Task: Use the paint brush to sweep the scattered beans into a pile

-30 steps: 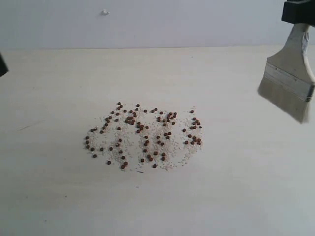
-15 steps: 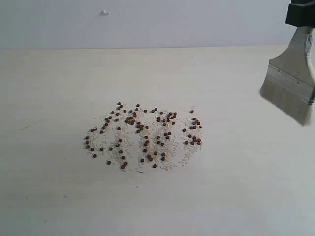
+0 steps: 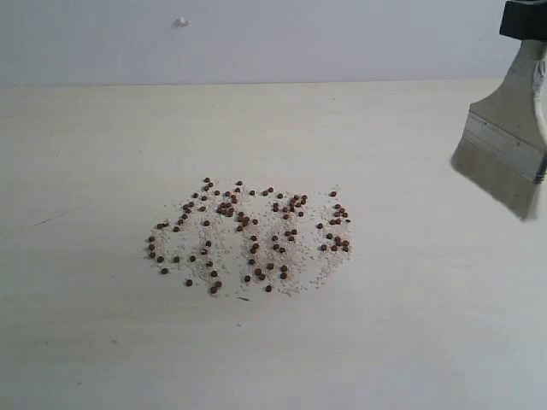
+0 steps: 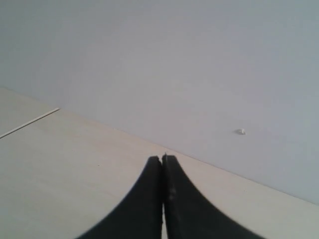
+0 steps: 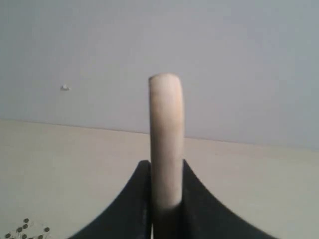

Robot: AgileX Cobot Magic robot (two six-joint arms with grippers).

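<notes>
The beans (image 3: 252,237), reddish-brown with pale grit, lie spread in a wide flat patch at the middle of the table; no single mound shows. A few of the beans (image 5: 25,229) appear in a corner of the right wrist view. The paint brush (image 3: 504,141) hangs in the air at the far right, bristles down and off the table, well right of the patch. My right gripper (image 3: 526,19) (image 5: 166,164) is shut on its cream handle (image 5: 166,124). My left gripper (image 4: 162,157) is shut on nothing and is out of the exterior view.
The pale wooden table (image 3: 102,342) ends at a grey wall (image 3: 342,43) behind. A small white speck (image 3: 182,21) sits on that wall. A thin seam line (image 4: 30,122) crosses the table in the left wrist view.
The brush and right gripper have drifted slightly right. The dark corner of the left arm at the left border has left the exterior view. The beans have not moved.
</notes>
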